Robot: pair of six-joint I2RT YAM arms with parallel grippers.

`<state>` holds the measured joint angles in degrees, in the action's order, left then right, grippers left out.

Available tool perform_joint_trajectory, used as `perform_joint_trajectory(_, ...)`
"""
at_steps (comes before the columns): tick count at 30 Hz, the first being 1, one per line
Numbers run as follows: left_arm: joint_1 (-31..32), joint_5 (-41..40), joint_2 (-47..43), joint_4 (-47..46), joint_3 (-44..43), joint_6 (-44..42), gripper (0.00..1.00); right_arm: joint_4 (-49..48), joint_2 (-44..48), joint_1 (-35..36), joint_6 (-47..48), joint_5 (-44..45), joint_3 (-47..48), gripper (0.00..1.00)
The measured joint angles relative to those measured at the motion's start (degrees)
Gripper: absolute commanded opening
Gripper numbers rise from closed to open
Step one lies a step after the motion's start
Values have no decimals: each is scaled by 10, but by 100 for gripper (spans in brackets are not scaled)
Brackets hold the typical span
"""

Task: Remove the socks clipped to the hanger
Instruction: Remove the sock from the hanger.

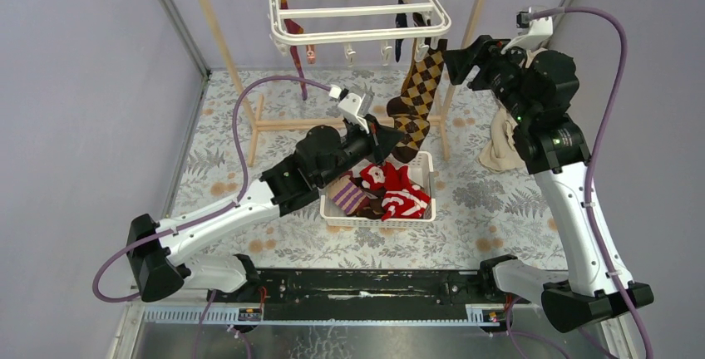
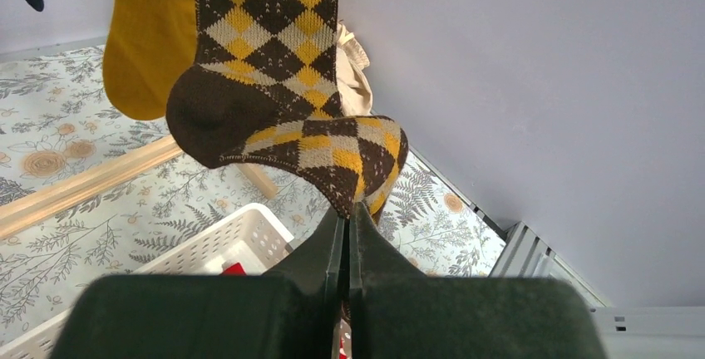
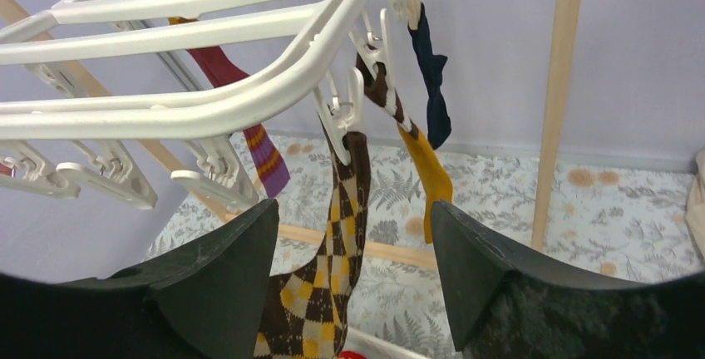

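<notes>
The brown argyle sock [image 1: 420,93] hangs from a clip [image 3: 341,114] at the hanger's [image 1: 366,35] near right corner. Below the hanger, the left hand [image 2: 349,209] is pinched tight on the sock's toe. The right hand [image 3: 353,208] sits spread wide just under that clip, a finger either side of the sock's leg. To do this well, I judge the right hand should steady the sock close beneath the hanger while the left draws straight down, gently, so the hanger does not swing. The basket [image 1: 376,223] on the desk [image 1: 499,201] under the hanger suits the drop. A mustard sock [image 3: 432,168] hangs clipped just behind.
</notes>
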<state>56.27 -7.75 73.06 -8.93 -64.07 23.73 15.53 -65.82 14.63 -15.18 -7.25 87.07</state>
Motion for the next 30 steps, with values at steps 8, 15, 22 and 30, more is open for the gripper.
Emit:
perform_joint_trajectory(8,3,0,1,6,-9,-1,0,-112,-2,0,21,-28,-61,73)
perform_joint_trajectory(15,3,0,-7,30,-11,-1,0,-186,-14,-7,27,-64,-79,72)
perform_joint_trajectory(22,3,0,-37,43,-11,-1,0,-254,-44,-76,-13,-151,-99,71)
perform_joint_trajectory(30,3,-2,-50,64,-11,-3,0,-336,-84,-122,-79,-251,-104,70)
